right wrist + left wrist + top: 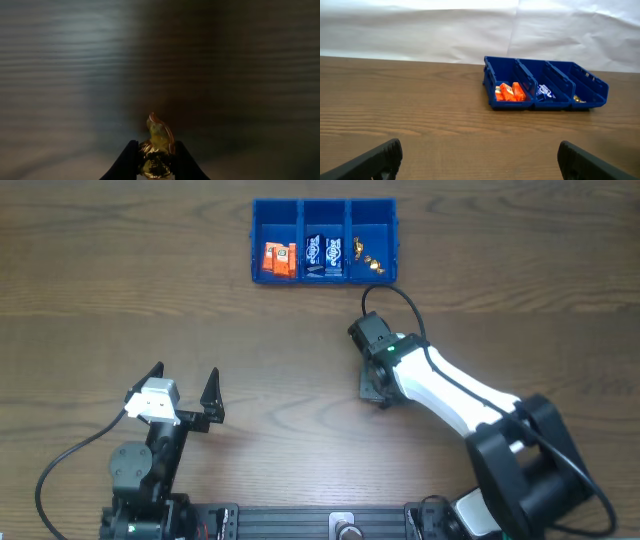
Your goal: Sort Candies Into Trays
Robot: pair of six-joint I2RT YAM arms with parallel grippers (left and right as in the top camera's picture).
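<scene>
The left gripper (pixel 186 372) is wide open and holds nothing. It is well away from the blue tray (pixel 323 202), off to the tray's left. Nearer the tray, the right gripper (pixel 156 150) pinches a gold candy (pixel 159 136). In the tray, orange candies (pixel 278 260) fill the left bin, blue candies (pixel 325 258) the middle and gold candies (pixel 368 258) the right. I think the held candy is the last to sort. Its way to the right bin looks open.

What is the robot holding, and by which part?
The right hand pinches a gold-wrapped candy by one end, the rest sticking out; the left hand is open and empty.
</scene>
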